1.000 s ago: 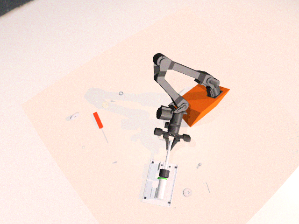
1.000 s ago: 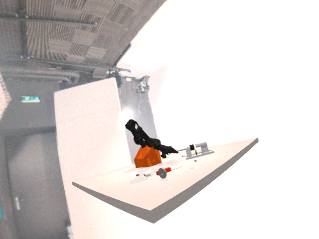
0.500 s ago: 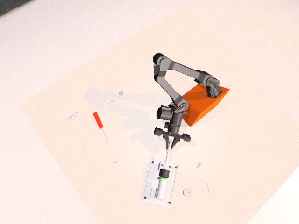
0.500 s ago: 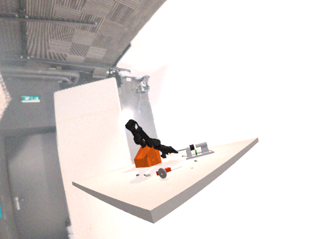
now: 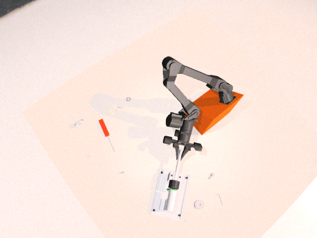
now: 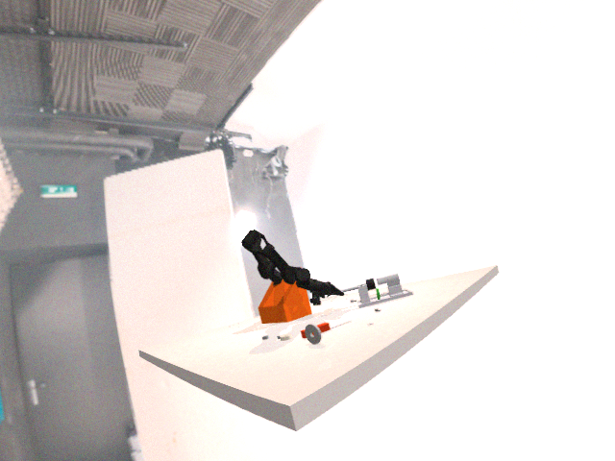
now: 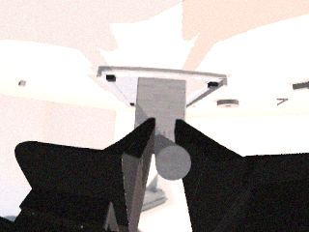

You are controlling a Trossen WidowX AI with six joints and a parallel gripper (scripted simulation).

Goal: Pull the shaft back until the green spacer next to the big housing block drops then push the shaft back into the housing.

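My gripper (image 5: 179,158) (image 6: 341,293) (image 7: 165,124) is shut on the shaft (image 5: 178,165) (image 6: 354,288) (image 7: 174,162) near its free end. The shaft runs into a black spacer (image 5: 174,184) (image 6: 370,283), which is still up on the shaft line. The green spacer (image 5: 172,189) (image 6: 378,293) is off the shaft line, hanging or standing upright below it, between the black spacer and the big housing cylinder (image 5: 171,201) (image 6: 387,279); whether it touches the base is too small to tell. The shaft's inner end is hidden.
The housing's base plate (image 5: 183,198) (image 7: 140,72) carries the assembly. An orange block (image 5: 212,107) (image 6: 283,304) bears the arm. A red screwdriver (image 5: 103,127) lies at the left. A round disc (image 5: 197,203) (image 7: 227,102), a hex key (image 5: 220,199) and a bolt (image 5: 211,175) lie right of the plate.
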